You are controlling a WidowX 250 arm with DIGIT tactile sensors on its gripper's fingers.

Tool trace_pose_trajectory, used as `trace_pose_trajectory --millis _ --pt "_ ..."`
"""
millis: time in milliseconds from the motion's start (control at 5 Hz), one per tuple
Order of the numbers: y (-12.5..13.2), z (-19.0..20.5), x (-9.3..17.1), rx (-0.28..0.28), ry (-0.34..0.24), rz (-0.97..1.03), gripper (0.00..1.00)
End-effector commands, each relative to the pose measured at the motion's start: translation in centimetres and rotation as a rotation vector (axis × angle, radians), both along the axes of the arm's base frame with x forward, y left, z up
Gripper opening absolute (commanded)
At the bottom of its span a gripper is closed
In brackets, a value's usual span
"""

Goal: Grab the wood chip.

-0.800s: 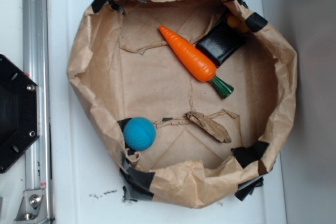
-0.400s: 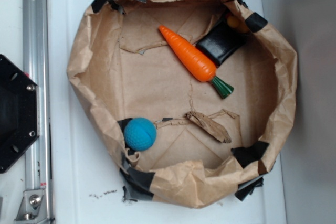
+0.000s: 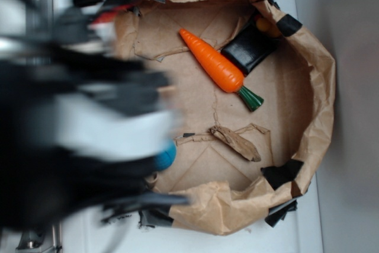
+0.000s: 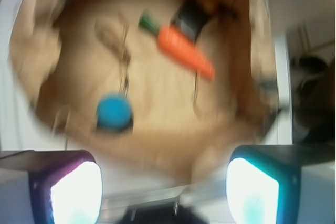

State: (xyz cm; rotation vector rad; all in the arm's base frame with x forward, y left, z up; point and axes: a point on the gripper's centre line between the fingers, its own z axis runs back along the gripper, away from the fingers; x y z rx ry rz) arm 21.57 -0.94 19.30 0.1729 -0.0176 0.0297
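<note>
Overhead, the largest thing is a paper-lined basin (image 3: 320, 75), a ring of crumpled kraft paper patched with black tape, sitting on a white surface (image 3: 308, 229). Next in bulk is the robot arm (image 3: 77, 134), a heavily blurred black-and-white mass covering the left side of the exterior view and overlapping the basin's left rim. The gripper (image 4: 163, 190) shows in the wrist view as two fingers, one purple-edged pad (image 4: 76, 192) at lower left and one teal-edged pad (image 4: 252, 190) at lower right, standing wide apart with nothing between them.

Inside the basin, an orange toy carrot (image 3: 213, 60) with a green tip lies diagonally, just beside a black block (image 3: 251, 48) at the far wall from the fingers. A blue ball (image 4: 113, 113) sits nearer the fingers, ahead of the purple pad; overhead it is mostly hidden by the arm.

Smallest is the wood chip (image 3: 235, 141), a dark brown sliver lying flat on the basin floor by a torn paper flap. It lies well apart from the fingers, beyond the ball, and untouched; in the wrist view (image 4: 109, 36) it is only a faint smear.
</note>
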Motion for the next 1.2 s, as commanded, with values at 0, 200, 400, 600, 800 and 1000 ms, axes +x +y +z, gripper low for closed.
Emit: trace_pose_trajectory --millis 0,200,400,600,800,1000 --pt "0.2 -4.0 3.4 -0.108 -0.072 -0.274 1.0" --pt "0.2 -4.0 3.4 -0.108 -0.072 -0.274 1.0" --pt "0.2 -4.0 3.4 -0.108 -0.072 -0.274 1.0" --pt "0.2 -4.0 3.4 -0.108 -0.072 -0.274 1.0" --pt "-0.3 -6.3 5.3 -0.13 -0.075 -0.326 1.0" --pt "-1.1 -8.1 6.4 -0.136 -0.051 -0.372 1.0"
